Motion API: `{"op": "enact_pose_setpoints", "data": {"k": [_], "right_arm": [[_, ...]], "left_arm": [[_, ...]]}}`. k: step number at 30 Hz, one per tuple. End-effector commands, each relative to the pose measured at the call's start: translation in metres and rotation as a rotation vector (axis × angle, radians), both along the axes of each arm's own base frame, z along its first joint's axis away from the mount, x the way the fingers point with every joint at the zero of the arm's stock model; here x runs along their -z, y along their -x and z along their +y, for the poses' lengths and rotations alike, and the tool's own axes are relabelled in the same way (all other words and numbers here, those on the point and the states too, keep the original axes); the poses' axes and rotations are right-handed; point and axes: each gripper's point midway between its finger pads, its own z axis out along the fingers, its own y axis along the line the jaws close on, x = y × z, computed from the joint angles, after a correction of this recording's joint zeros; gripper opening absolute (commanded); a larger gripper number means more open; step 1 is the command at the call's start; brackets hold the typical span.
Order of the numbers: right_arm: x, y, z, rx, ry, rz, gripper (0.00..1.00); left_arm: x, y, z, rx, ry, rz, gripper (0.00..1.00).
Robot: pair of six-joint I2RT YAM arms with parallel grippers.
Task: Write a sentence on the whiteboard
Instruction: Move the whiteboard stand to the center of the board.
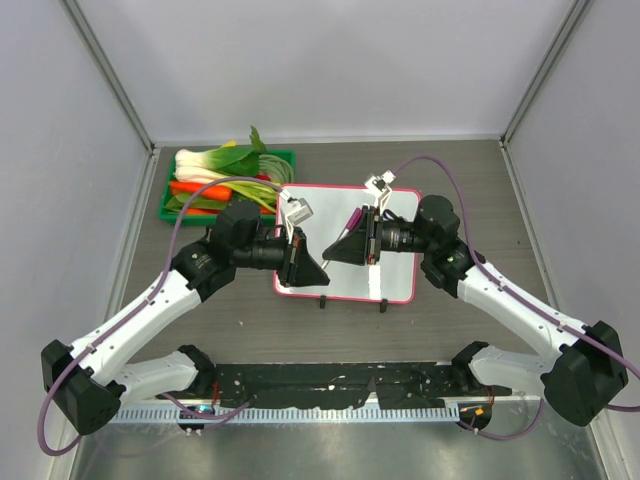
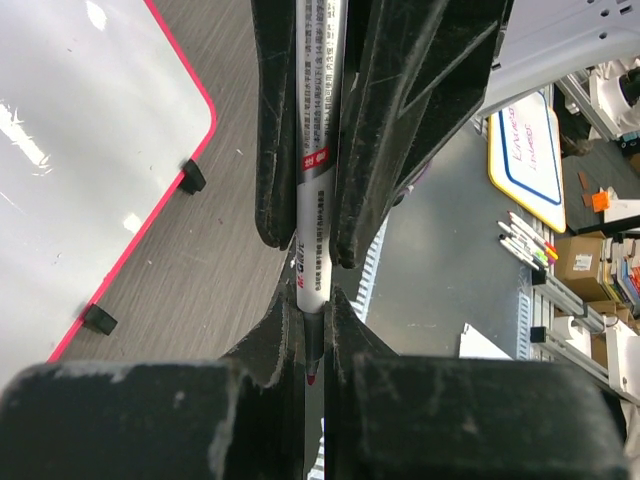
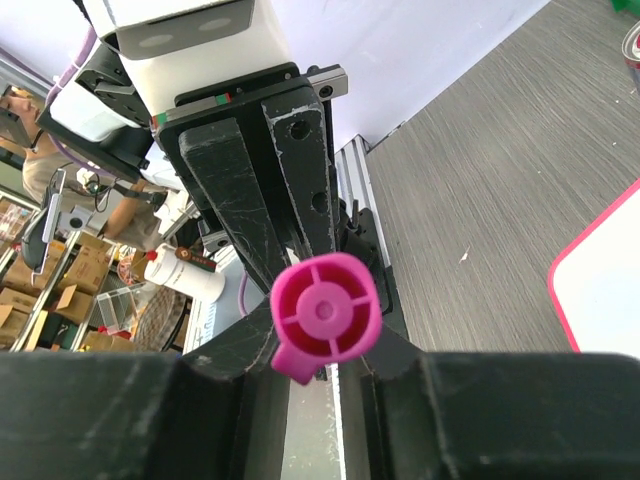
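Observation:
The whiteboard (image 1: 395,225) lies flat mid-table, glossy white with a pink-red frame; its corner and two black feet show in the left wrist view (image 2: 80,130). No sentence shows on it. Both grippers hover above it, tip to tip. A white marker (image 2: 316,150) with a bare pink-red tip runs between them. My left gripper (image 2: 314,330) is shut on its tip end. My right gripper (image 3: 320,370) is closing on the barrel, and the pink cap (image 3: 325,318) sits on the rear end. In the top view the left gripper (image 1: 318,265) meets the right gripper (image 1: 332,252).
A green tray (image 1: 166,197) of vegetables (image 1: 215,170) stands at the back left, touching the whiteboard's corner. A black rail (image 1: 330,385) runs along the near edge between the arm bases. Grey walls close in the left, right and back.

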Motion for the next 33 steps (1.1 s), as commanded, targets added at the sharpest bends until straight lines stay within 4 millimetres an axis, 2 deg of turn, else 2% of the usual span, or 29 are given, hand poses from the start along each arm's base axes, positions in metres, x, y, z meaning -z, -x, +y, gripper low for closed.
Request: {"op": "enact_pose_setpoints", "data": {"k": [1,4,8,14,15,17,18,20,23,26,29,33], "right_arm": [[-0.013,0.009,0.000,-0.039,-0.035,-0.050,0.27],[-0.011,0.010,0.000,-0.041,-0.029,-0.046,0.18],[-0.010,0.011,-0.001,-0.043,-0.026,-0.042,0.01],[-0.009,0.011,-0.003,-0.023,-0.023,-0.046,0.01],[-0.007,0.010,-0.004,-0.017,-0.015,-0.040,0.01],[-0.005,0.006,-0.005,0.017,0.003,-0.036,0.01],[-0.004,0.002,-0.006,0.042,0.010,-0.046,0.01],[-0.002,-0.003,-0.008,0.081,0.028,-0.047,0.01],[0.002,-0.016,-0.014,0.184,0.064,-0.045,0.01],[0.001,-0.021,-0.023,0.265,0.074,-0.073,0.01],[0.004,-0.034,-0.035,0.373,0.103,-0.075,0.01],[0.009,-0.044,-0.049,0.486,0.138,-0.063,0.01]], "left_arm": [[-0.023,-0.004,-0.005,0.011,0.056,-0.045,0.00],[-0.023,-0.004,-0.005,0.011,0.055,-0.046,0.00],[-0.023,-0.003,-0.004,0.013,0.052,-0.043,0.00],[-0.022,-0.006,-0.002,-0.009,0.040,-0.049,0.02],[-0.022,-0.007,-0.001,-0.019,0.035,-0.051,0.11],[-0.020,-0.008,0.000,-0.029,0.029,-0.050,0.37],[-0.019,-0.009,0.001,-0.040,0.024,-0.053,0.46],[-0.018,-0.013,0.002,-0.065,0.014,-0.058,0.57],[-0.016,-0.025,0.009,-0.156,-0.010,-0.075,0.66],[-0.018,-0.034,0.018,-0.227,-0.005,-0.089,0.71],[-0.009,-0.045,0.030,-0.308,-0.027,-0.080,0.73],[0.013,-0.057,0.044,-0.387,-0.063,0.001,0.70]]}}
